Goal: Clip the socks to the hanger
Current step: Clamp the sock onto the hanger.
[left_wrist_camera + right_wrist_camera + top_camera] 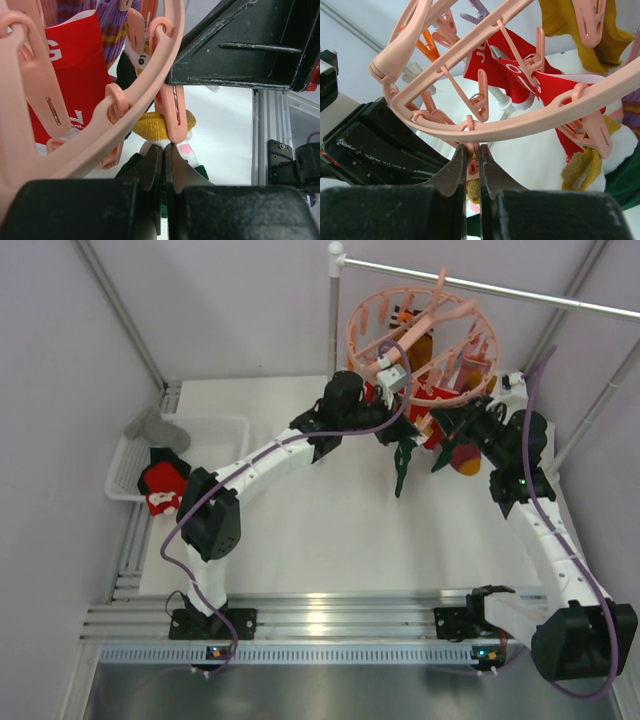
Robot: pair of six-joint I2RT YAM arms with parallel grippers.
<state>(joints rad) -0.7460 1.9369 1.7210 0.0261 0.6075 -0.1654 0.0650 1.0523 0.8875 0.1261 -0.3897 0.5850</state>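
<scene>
the left fingers (151,170) were pressed almost together right under the tip of a pink clip (172,112); i couldn't tell whether they pinched anything. the right fingers (451,172) were closed on the same clip (473,167) of the hanger (452,312), which hung tilted from the grey rail (540,294) over the far side of the counter (330,530). red socks (520,75) and a green sock (403,465) hung from it. a red sock (163,483) and a grey sock (155,428) lay in the white basket (215,423).
</scene>
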